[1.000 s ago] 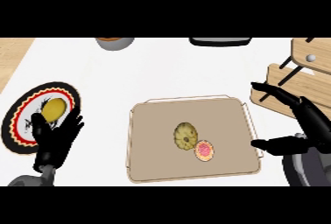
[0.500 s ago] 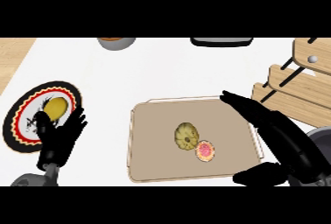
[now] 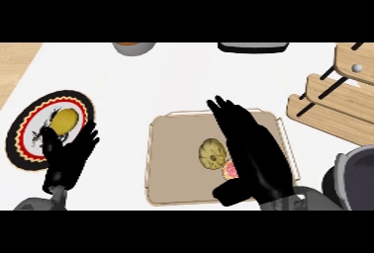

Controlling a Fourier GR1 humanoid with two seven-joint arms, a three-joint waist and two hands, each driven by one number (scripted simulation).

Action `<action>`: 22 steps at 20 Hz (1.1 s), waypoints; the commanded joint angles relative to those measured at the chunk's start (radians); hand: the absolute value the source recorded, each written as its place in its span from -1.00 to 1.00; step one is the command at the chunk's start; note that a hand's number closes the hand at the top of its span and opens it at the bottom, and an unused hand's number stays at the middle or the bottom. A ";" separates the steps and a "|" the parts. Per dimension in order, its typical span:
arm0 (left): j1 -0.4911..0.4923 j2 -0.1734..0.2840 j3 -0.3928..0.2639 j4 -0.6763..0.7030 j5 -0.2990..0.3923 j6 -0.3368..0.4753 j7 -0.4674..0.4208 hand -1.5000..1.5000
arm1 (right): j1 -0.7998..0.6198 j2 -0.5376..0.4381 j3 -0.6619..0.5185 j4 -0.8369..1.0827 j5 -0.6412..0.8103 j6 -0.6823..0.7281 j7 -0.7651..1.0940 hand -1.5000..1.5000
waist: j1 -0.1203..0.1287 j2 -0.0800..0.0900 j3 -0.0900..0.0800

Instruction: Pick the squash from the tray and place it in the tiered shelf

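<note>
A round yellow-green squash [image 3: 211, 152] lies in the middle of the tan tray [image 3: 173, 163]. Beside it, at its lower right, a pink round item [image 3: 229, 170] is partly hidden under my right hand. My right hand [image 3: 252, 153] stretches over the tray's right half with straight fingers pointing up-left, its side right next to the squash; it is open and holds nothing. My left hand [image 3: 68, 157] rests open at the lower left, fingers up, over the edge of a patterned plate. The wooden tiered shelf [image 3: 335, 97] stands at the right edge.
The red, black and white patterned plate [image 3: 36, 129] at left carries a yellow fruit [image 3: 64, 120]. A grey bowl [image 3: 133, 47] and a dark pan [image 3: 253, 47] sit at the counter's far edge.
My right hand has swung left from beside the shelf to over the tray, ending next to the squash. The left hand has barely moved.
</note>
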 commanded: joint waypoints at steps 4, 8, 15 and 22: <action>0.000 -0.036 0.027 0.058 -0.030 -0.028 -0.049 0.00 | -0.038 0.170 0.064 0.177 0.137 0.064 0.106 -1.00 | -0.005 0.002 0.001; -0.059 -0.040 0.058 0.092 -0.045 -0.040 -0.004 0.00 | -0.030 0.222 0.054 0.222 0.189 0.110 0.089 -1.00 | -0.010 0.002 0.001; -0.036 -0.036 0.114 0.094 -0.036 -0.104 -0.001 0.00 | 0.042 0.265 0.036 0.285 0.326 0.079 0.075 -1.00 | -0.010 0.002 0.001; -0.014 -0.053 0.133 0.025 -0.095 -0.111 0.043 0.00 | 0.116 0.314 0.020 0.320 0.446 0.082 0.019 -1.00 | -0.009 0.001 0.002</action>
